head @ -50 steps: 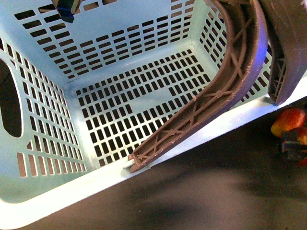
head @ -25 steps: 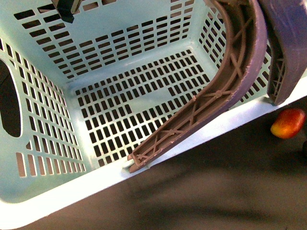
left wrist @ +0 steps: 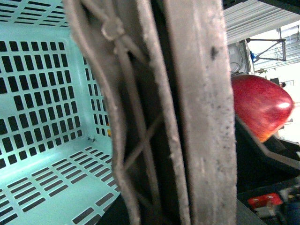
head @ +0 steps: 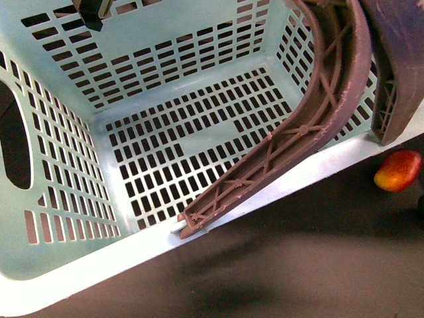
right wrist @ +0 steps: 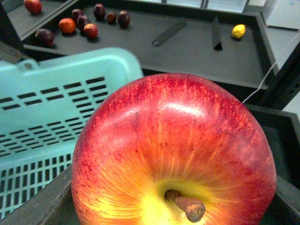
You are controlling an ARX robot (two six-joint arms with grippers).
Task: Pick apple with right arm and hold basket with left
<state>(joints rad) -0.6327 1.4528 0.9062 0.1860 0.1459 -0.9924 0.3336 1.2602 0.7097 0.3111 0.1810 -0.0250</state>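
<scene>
The mint-green basket (head: 165, 86) fills the front view, tilted, with its brown ribbed handles (head: 311, 119) hanging across the near right corner. In the left wrist view a brown handle (left wrist: 197, 112) fills the middle at close range. My left gripper is shut on the basket, and its fingers are hidden behind the handle. The apple (right wrist: 173, 150), deep red with yellow streaks and a stem, fills the right wrist view. My right gripper is shut on it, with its fingers hidden. The apple also shows in the left wrist view (left wrist: 260, 105), beyond the handle. It is out of the front view.
An elongated red-orange-yellow fruit (head: 398, 170) lies on the dark table (head: 298, 265) just outside the basket's right side. In the right wrist view a dark shelf (right wrist: 187, 47) beyond the basket (right wrist: 56, 108) holds several small fruits (right wrist: 84, 23) and a yellow one (right wrist: 238, 31).
Earlier my right gripper sat at the right edge of the front view, next to the elongated fruit, with a red fruit in it. It has left that view. The basket has barely moved.
</scene>
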